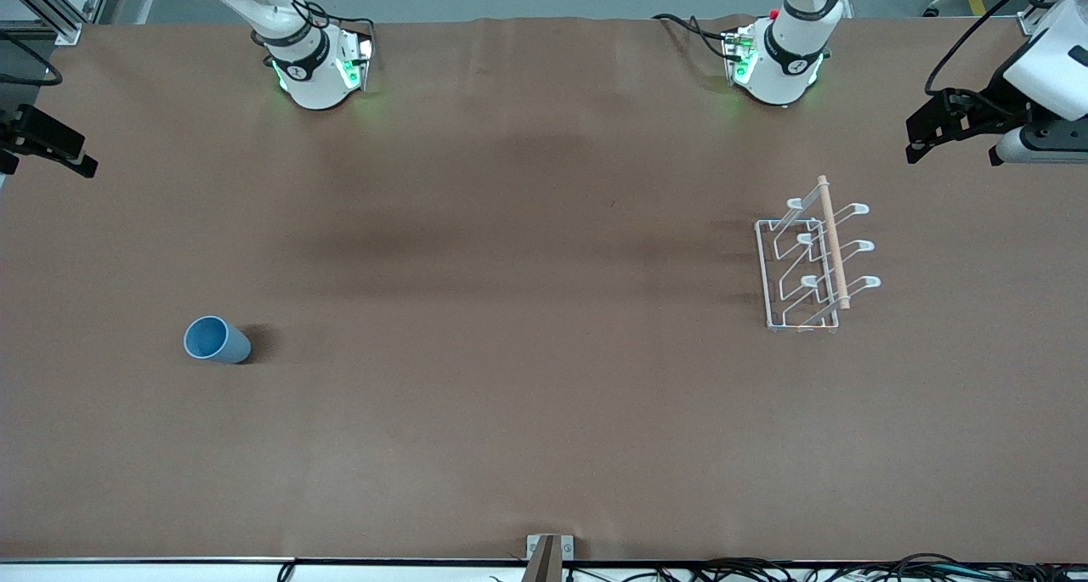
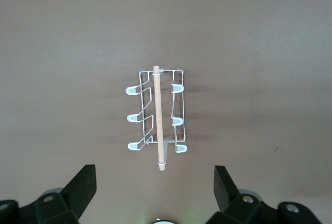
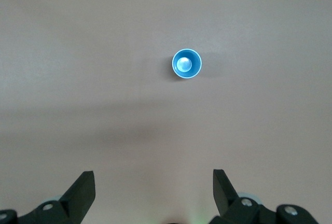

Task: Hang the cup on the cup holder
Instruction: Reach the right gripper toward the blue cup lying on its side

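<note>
Both pincers, left (image 2: pixel 155 193) and right (image 3: pixel 154 193), raised, wide open, empty.

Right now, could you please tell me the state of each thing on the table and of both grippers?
cup: upright, mouth up, at the right arm's end, untouched.
cup holder: standing at the left arm's end, all prongs bare.
left gripper: open, high over the cup holder, empty.
right gripper: open, high over the cup, empty.

White rounded arm bases (image 1: pixel 310 64) ringed with black bands, lit green, black cables attached. Black angular fingers (image 2: pixel 80 187) with silver screws seen on grippers.
</note>
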